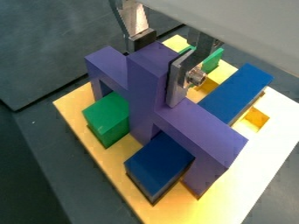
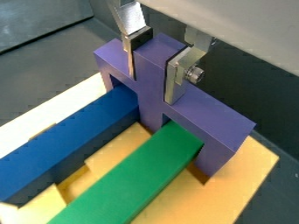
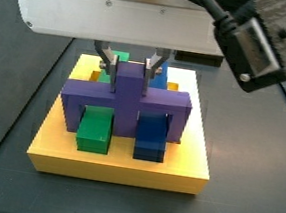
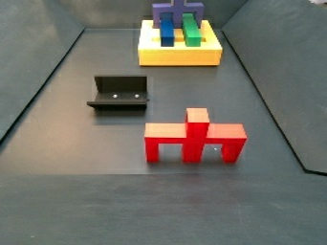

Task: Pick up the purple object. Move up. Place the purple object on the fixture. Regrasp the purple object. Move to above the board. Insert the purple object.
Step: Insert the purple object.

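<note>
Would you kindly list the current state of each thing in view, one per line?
claw: over the board, shut on the purple object's upright stem.
purple object: upright, legs down on the board, bridging both bars.
board: flat on the floor, bearing the bars.
green bar: lying in the board.
blue bar: lying in the board.
fixture: unoccupied.
red piece: free on the floor.

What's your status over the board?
Gripper shut on purple object stem. Piece straddles green bar and blue bar on the board. Nothing blocking; fixture empty.
</note>
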